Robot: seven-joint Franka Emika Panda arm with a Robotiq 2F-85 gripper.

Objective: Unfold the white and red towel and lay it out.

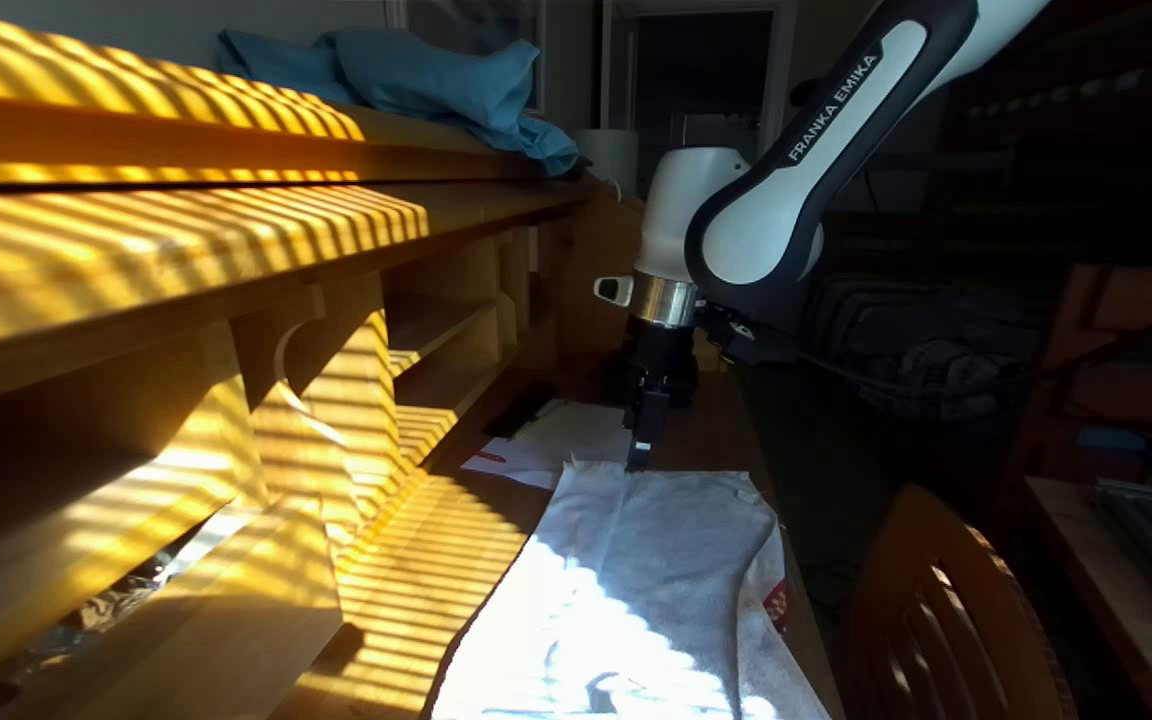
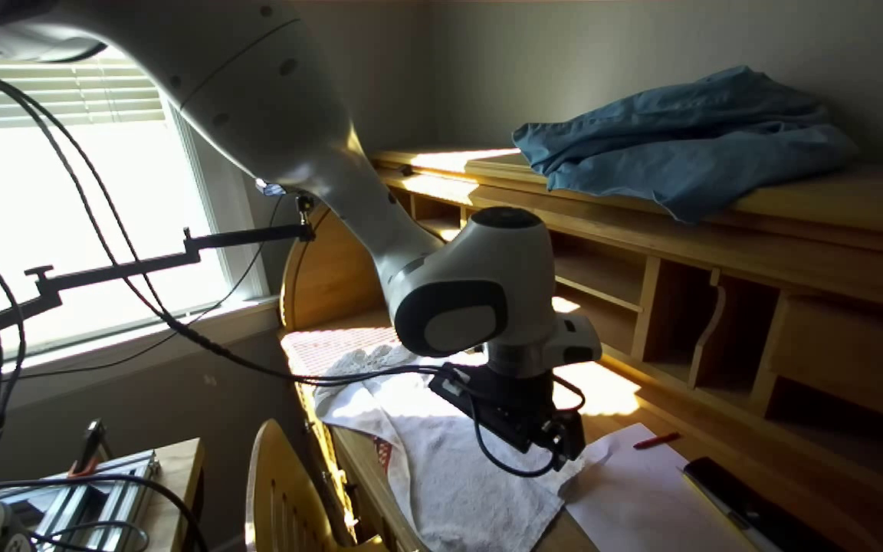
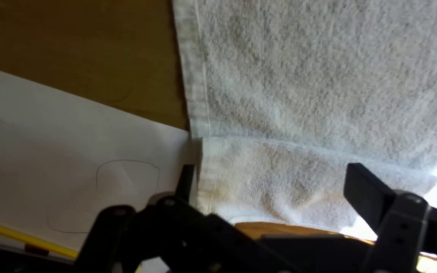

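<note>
- The towel (image 1: 626,540) lies on the desk (image 1: 436,560), along the front edge.
- The paper (image 2: 648,494) lies at the towel's end, reaching up to it.
- The pen (image 2: 656,441) lies at the paper's edge.
- The gripper (image 1: 640,462) is over this same towel end.
- The shelves (image 2: 706,245) stand along the back edge.
- On their top lies the cloth (image 2: 679,146), partly over the edge.
- The chair (image 1: 976,600) stands before the front edge.

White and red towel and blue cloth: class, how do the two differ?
The white and red towel is mostly white with red patches; the blue cloth is plain blue. The towel lies largely spread on the desk; the blue cloth is bunched on the ledge above. Both are creased fabric.
</note>
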